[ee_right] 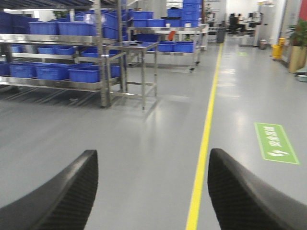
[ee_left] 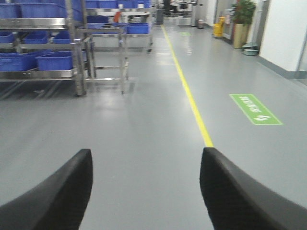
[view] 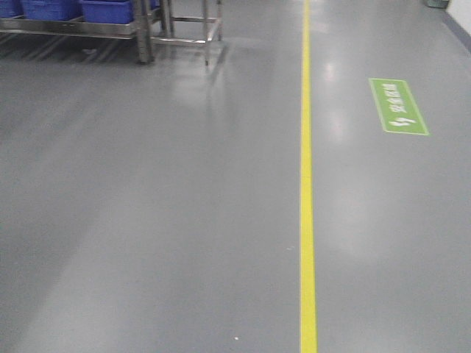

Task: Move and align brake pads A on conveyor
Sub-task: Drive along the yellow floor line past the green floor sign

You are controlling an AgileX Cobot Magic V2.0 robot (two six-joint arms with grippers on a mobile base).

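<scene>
Our left gripper (ee_left: 146, 152) and right gripper (ee_right: 153, 152) hang spread wide, holding nothing, above open grey floor (view: 147, 220). A yellow line (view: 307, 220) runs ahead and steel racks (ee_right: 100, 72) edge the far left. Where the brake pads A and conveyor lie, we cannot tell

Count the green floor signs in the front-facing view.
1. The green floor sign lies flat on the grey floor in the upper right, to the right of the yellow line and apart from it. Others may lie outside the frame.
</scene>
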